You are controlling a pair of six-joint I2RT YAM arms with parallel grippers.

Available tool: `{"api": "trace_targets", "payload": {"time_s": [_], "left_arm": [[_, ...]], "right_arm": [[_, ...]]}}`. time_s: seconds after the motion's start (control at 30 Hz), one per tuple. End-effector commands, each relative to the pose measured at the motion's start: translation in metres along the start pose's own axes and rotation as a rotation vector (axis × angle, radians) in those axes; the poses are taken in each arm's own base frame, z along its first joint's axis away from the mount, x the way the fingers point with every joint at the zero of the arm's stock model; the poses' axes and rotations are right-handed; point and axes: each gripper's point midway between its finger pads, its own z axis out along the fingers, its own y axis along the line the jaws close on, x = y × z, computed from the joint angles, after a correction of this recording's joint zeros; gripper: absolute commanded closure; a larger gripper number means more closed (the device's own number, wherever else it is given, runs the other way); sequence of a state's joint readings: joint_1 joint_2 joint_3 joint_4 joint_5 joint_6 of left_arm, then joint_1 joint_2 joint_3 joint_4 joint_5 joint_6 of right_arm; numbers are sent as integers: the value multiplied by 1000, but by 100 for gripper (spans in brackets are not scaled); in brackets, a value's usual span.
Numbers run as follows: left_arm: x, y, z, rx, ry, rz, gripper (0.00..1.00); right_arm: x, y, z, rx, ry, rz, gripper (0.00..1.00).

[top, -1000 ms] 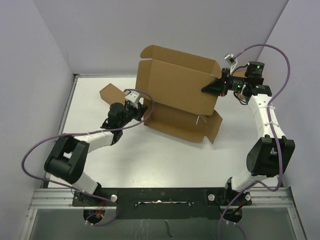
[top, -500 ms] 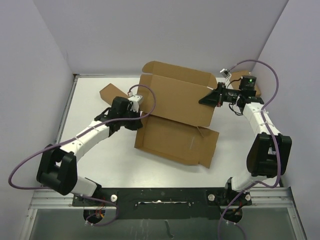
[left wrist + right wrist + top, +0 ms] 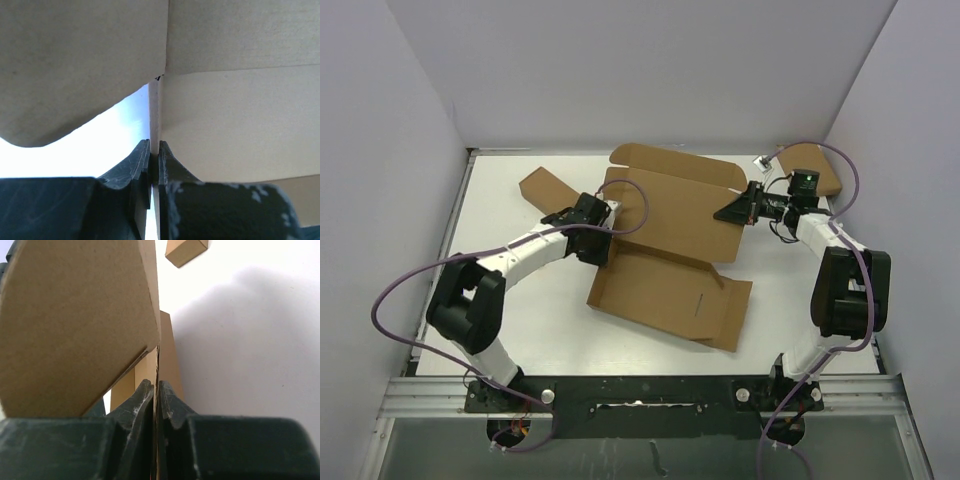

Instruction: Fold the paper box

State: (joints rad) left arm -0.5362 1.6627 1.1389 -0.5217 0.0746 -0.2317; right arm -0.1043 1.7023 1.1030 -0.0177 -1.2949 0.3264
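A small brown cardboard box [image 3: 542, 187] lies near the far left corner of the white tabletop [image 3: 520, 300]. Just to its right, the left gripper [image 3: 605, 235] clamps the left side of the paper box [image 3: 665, 290]. In the left wrist view, the left gripper [image 3: 154, 145] has its jaws drawn nearly together on a thin cardboard edge of the paper box [image 3: 235, 115]. The box lies open across the middle of the table, its near half flat toward the near edge and its far half held between the two arms. On the box's right side, the right gripper [image 3: 722, 213] pinches another edge. The right wrist view shows the right gripper [image 3: 156, 387] narrowed onto a slim wall of the paper box [image 3: 75, 325], with the small box [image 3: 186, 251] beyond. Another brown cardboard piece [image 3: 820, 168] sits in the far right corner, partly hidden by the right arm's cable.
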Motion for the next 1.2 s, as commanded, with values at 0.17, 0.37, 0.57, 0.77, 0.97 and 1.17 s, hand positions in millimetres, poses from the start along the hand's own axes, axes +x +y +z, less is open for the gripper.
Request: {"api": "trace_targets", "payload": {"time_s": [0.17, 0.37, 0.57, 0.77, 0.97, 1.17], "left_arm": [[6, -8, 11, -87, 58, 5, 84], [16, -2, 12, -119, 91, 5, 79], [22, 0, 12, -140, 108, 4, 73], [32, 4, 18, -163, 133, -6, 71], [34, 11, 24, -194, 131, 0, 83], [43, 33, 20, -334, 172, 76, 100]], "right_arm": [[-13, -4, -2, 25, -40, -84, 100], [-13, -6, -2, 27, -40, -82, 100], [-13, -7, -2, 27, -41, -80, 100], [-13, -7, -3, 26, -41, -79, 100], [-13, -7, -3, 25, -41, -81, 100], [-13, -8, -5, 28, -45, -81, 100]]}}
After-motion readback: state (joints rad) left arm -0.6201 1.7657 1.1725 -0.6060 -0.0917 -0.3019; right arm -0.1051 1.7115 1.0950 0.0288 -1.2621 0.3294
